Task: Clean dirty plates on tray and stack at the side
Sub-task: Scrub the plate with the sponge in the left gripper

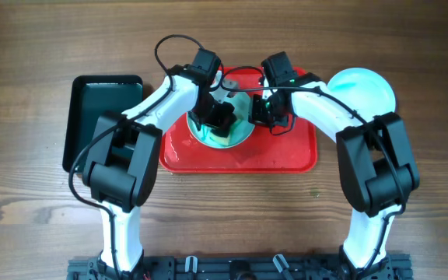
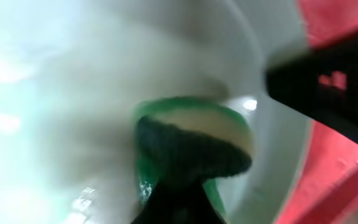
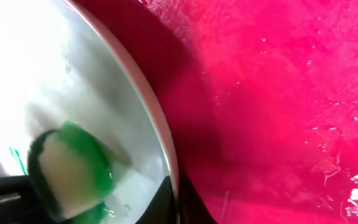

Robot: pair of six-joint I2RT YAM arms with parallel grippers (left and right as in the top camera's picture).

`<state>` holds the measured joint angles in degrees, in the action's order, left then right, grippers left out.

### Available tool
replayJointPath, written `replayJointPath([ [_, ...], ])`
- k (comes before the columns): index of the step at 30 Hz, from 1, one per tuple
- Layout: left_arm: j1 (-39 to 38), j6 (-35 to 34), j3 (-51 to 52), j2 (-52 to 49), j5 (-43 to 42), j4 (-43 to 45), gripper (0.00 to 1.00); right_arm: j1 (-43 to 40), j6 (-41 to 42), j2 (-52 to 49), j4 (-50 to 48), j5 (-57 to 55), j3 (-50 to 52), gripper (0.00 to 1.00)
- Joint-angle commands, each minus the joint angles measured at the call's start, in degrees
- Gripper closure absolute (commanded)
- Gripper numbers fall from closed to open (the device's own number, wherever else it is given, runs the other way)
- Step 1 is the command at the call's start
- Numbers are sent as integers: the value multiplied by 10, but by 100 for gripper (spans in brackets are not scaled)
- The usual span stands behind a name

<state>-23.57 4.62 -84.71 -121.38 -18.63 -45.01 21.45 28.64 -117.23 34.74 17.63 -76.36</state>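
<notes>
A pale plate (image 1: 236, 134) with a green smear lies on the red tray (image 1: 286, 152). My left gripper (image 1: 218, 118) is shut on a small green sponge (image 2: 194, 140), whose dark scrub face is turned away from the plate's inside (image 2: 73, 93). In its own view the left gripper (image 2: 179, 202) shows only as a dark shape under the sponge. My right gripper (image 3: 178, 200) is shut on that plate's rim (image 3: 157, 118), one finger inside and one outside; from above, the right gripper (image 1: 267, 113) sits at the plate's right edge. A pale turquoise plate (image 1: 362, 89) rests on the table right of the tray.
A smaller dark green tray (image 1: 103, 117) lies left of the red tray. The red tray floor (image 3: 278, 93) is wet with droplets. Both arms crowd over the tray's back half.
</notes>
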Motion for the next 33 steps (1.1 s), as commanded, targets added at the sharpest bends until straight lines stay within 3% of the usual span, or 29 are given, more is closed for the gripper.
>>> replayJointPath([
  [1, 5, -120, 5, -13, 363, 2, 96, 0, -10, -15, 4, 0, 9, 96],
  [4, 5, -161, 5, -13, 453, 17, 96, 0, -10, -15, 4, 0, 9, 96],
  [9, 5, -171, 5, -13, 443, 60, 96, 0, -11, -15, 4, 2, 9, 96],
  [13, 5, -162, 5, -13, 294, 87, 96, 0, -11, -15, 4, 2, 9, 96],
  [20, 5, -76, 5, -13, -144, 112, 96, 0, -15, -15, 3, 2, 9, 96],
  [22, 3, -75, 5, -13, -198, 90, 96, 0, -15, -15, 3, 2, 9, 96],
  [28, 2, -3, 5, -13, -176, -13, 96, 0, -15, -15, 2, 4, 9, 96],
  [31, 2, -14, 5, -13, -69, -24, 96, 0, -15, -15, 2, 4, 9, 96],
  [33, 2, -62, 5, -13, 33, -19, 96, 0, -16, -15, 3, 4, 9, 96],
])
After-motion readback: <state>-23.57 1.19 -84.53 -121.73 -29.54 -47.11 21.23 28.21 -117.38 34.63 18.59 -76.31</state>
